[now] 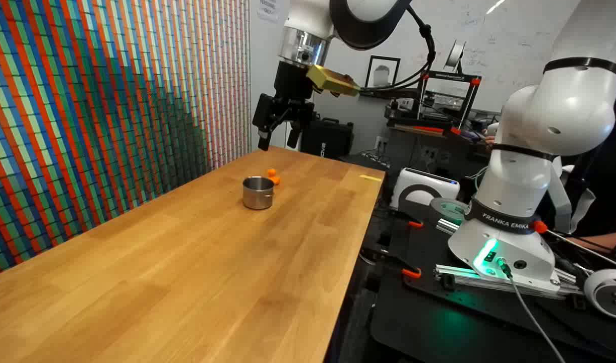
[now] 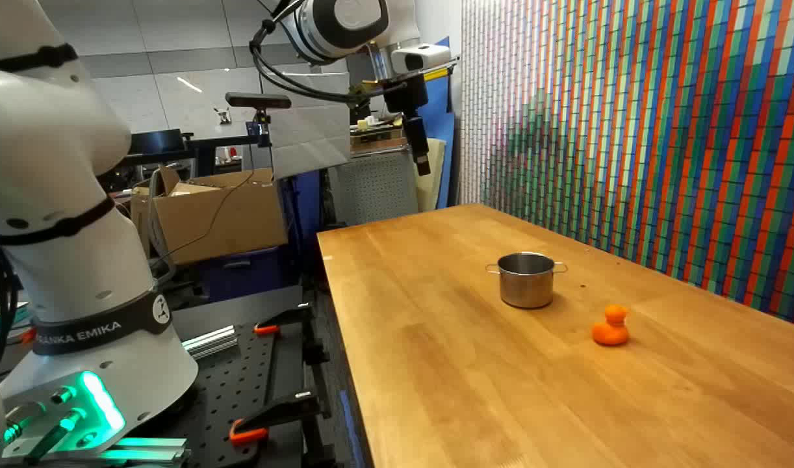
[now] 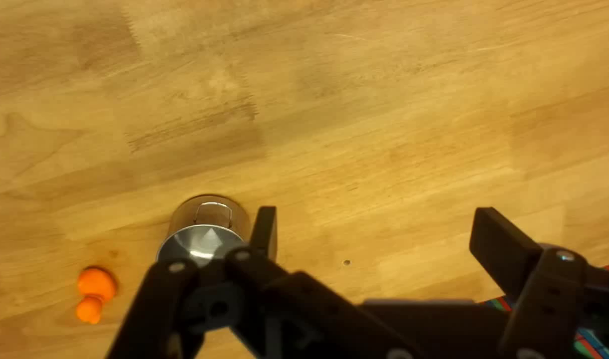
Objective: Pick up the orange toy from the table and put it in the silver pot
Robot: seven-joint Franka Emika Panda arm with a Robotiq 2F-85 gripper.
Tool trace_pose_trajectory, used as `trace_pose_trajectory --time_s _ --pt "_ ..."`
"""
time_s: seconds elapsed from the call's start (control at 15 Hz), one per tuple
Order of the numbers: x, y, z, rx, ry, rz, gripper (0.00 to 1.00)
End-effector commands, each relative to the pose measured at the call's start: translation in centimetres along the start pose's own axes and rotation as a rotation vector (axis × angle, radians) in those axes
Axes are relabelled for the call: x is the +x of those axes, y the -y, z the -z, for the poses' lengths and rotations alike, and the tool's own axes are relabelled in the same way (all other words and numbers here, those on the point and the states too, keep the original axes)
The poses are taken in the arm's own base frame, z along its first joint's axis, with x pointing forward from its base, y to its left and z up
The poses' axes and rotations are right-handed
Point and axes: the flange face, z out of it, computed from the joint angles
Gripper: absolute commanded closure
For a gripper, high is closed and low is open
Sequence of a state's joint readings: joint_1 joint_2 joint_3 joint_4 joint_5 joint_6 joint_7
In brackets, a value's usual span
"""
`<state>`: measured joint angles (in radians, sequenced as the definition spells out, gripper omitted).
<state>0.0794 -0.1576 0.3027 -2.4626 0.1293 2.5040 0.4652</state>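
In an exterior view we count one white robot arm, one silver pot and one orange toy, with pot and toy both on the wooden bench. The pot stands upright, and from here the toy shows just behind it, by the right side of its rim. The arm carries one claw, which hangs well above the bench and points down, its two fingers apart. We also see one yellow strip on the bench, near the far corner.

In an exterior view with one cardboard box beyond the arm, we count two wire handles on the pot, one on each side. The toy has the outline of a duck and sits upright on the bench, near the pot but apart from it. The claw faces us edge-on, so we cannot tell the gap between its fingers. Two black clamps sit at the edge of one black plate.

In the wrist view we see both fingers wide apart, with the bench's wood showing between them. The finger at the left of this view covers part of the pot. The toy lies at the far left, apart from the pot, and we count one small dark spot on the wood.
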Motion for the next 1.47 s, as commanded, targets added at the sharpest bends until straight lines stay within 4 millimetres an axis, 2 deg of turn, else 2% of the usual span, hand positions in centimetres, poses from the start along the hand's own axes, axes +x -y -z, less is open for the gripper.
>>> trace_pose_trajectory --time_s 0.0,0.33,0.4,0.53,0.73,1.0,1.13,1.4 --pt "0.1 0.0 0.2 0.002 -0.001 0.001 0.0" --pt "0.4 0.2 0.4 0.002 -0.031 0.027 0.0" --pt "1.3 0.1 0.1 -0.004 -0.063 0.051 0.0" --pt "4.3 -0.9 -0.4 -0.037 -0.126 0.099 0.0" --pt "9.3 -3.6 -1.8 -0.098 -0.198 0.149 0.0" --pt "15.5 -8.3 -5.3 -0.184 -0.225 0.127 0.0" --pt "17.8 -10.3 -7.2 -0.219 -0.211 0.1 0.0" --pt "20.4 -13.4 -11.1 -0.28 -0.145 0.024 0.0"
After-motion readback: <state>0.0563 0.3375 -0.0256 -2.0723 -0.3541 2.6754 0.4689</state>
